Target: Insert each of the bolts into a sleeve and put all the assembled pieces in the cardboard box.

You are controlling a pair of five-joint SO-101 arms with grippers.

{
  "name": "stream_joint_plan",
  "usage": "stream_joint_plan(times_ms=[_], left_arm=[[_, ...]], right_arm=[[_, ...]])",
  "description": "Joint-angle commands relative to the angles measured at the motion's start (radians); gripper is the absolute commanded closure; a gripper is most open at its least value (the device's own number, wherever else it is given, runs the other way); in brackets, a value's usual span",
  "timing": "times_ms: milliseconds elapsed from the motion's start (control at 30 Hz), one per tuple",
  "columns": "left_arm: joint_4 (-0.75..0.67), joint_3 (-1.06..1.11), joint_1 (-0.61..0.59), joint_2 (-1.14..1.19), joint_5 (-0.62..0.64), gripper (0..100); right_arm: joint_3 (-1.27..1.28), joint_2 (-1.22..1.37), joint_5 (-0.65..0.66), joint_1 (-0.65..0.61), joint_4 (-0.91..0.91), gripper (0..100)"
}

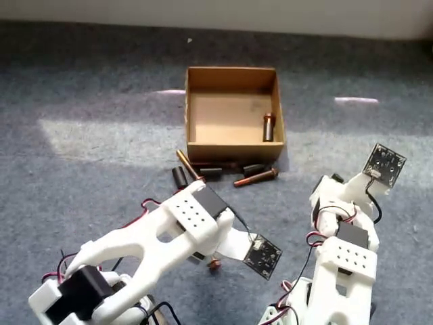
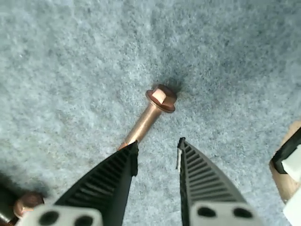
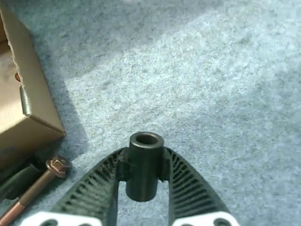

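Standing beside the grey carpeted worktop [image 1: 81, 101], I see the left hand [image 2: 157, 153] hanging low over the carpet. Its fingers are partly spread with nothing between them. A copper bolt [image 2: 149, 117] lies flat just ahead of it, hex head pointing away. The end of its shank is right at the tip of one finger; I cannot tell whether they touch.

The right hand [image 3: 144, 157] is clamped on a black sleeve [image 3: 145, 174]. The sleeve is upright between the ribbed fingers, its open bore facing up, above bare carpet.

The cardboard box [image 1: 231, 150] sits toward the far side of the worktop, open at the top. Inside, one finished piece [image 1: 268, 126], a bolt in a dark sleeve, lies close to the right wall.

More parts are bunched along the front of the box. A second bolt [image 1: 256, 178] lies on its side near the box's front right corner. A third bolt [image 1: 187, 164] lies at a slant near the front left corner. Three loose sleeves sit among them: one [image 1: 180, 177] beside the slanted bolt, one [image 1: 210, 172] near the middle, and one [image 1: 254, 169] just behind the second bolt.
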Motion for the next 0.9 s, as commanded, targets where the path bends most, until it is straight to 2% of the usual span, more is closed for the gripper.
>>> stream_joint_plan(times_ms=[0, 100, 300, 533, 867], left_arm=[[0.000, -0.073, 0.018, 0.061, -0.025, 85], [-0.009, -0.091, 0.018, 0.108, -0.025, 85], [-0.129, -0.088, 0.010, 0.205, -0.025, 85], [-0.166, -0.093, 0.019, 0.257, -0.020, 85], [-0.160, -0.085, 0.053, 0.265, -0.020, 96]], right_arm=[[-0.015, -0.025, 0.011, 0.015, -0.038, 99.3], [-0.015, -0.025, 0.011, 0.015, -0.038, 99.3], [-0.015, -0.025, 0.011, 0.015, -0.038, 99.3], [-0.015, -0.025, 0.011, 0.013, -0.038, 99.3], [-0.015, -0.025, 0.011, 0.013, -0.038, 99.3]])
